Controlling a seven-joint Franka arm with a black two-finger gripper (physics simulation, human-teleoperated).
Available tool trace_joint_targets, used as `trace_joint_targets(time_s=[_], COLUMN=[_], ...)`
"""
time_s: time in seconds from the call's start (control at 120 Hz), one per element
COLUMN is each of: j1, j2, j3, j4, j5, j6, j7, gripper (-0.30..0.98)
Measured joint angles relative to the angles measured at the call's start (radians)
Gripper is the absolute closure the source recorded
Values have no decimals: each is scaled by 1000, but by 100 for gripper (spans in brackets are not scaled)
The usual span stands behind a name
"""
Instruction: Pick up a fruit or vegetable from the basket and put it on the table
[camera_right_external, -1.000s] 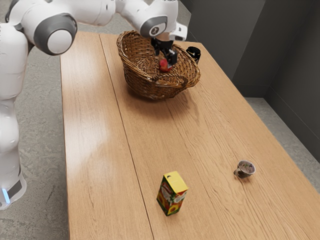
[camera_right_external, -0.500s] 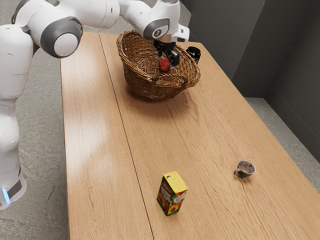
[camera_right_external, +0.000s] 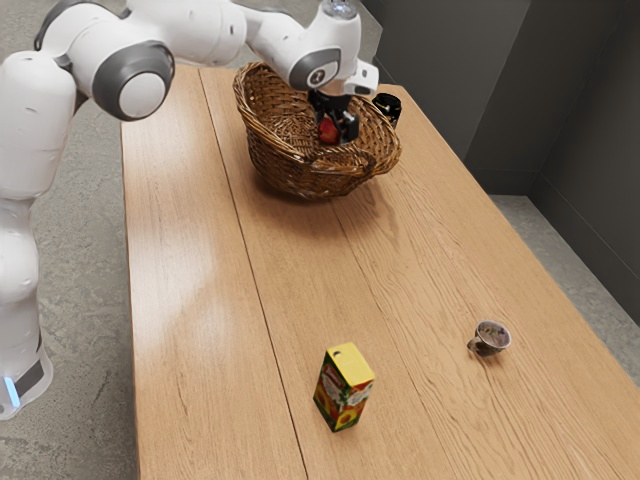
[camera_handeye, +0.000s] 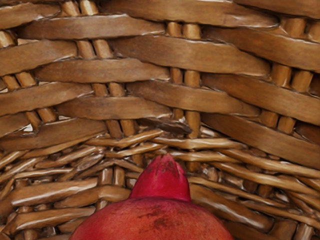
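One red pomegranate right at the pincer, inside the wicker basket; pincer open or closed, unclear.

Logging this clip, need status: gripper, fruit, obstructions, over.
Gripper down at pomegranate, grip unclear. Pomegranate inside basket. Basket's rim probably the main obstacle on lifting out.

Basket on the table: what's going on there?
The white robot arm has its black two-finger pincer down inside the brown wicker basket, at a round red pomegranate with a pointed crown. I can't tell whether it has a grip yet. The fruit is in the basket, not out on the light wooden table. Nearer the camera, a yellow-topped printed carton and a small grey-brown cup stand on the table.
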Motion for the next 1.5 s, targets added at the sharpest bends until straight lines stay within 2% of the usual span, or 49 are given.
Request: trace_joint_targets(time_s=[0.267, 0.433, 0.6, 0.792, 0.908, 1.017, 1.083, 1.225, 1.325, 1.5], j1=[2, -1, -5, -28, -98, -157, -158, -157, -244, -409], j2=[12, 6, -11, -133, -267, -321, -336, -345, -340, -326], j3=[1, 1, 4, 21, 29, 20, -22, -181, -251, -268], j4=[0, -1, -9, -101, -167, -178, -174, -136, -101, -88], j5=[-10, -13, -7, -3, 7, 28, 49, 121, 160, 184], j6=[5, 6, 7, 8, 2, -12, -20, -31, -35, -39], j7=[3, -1, -33, -80, -110, -141, -161, -214, -252, -310], gripper=[2, 30, 35, 35, 35, 35, 35, 35, 35, 35])
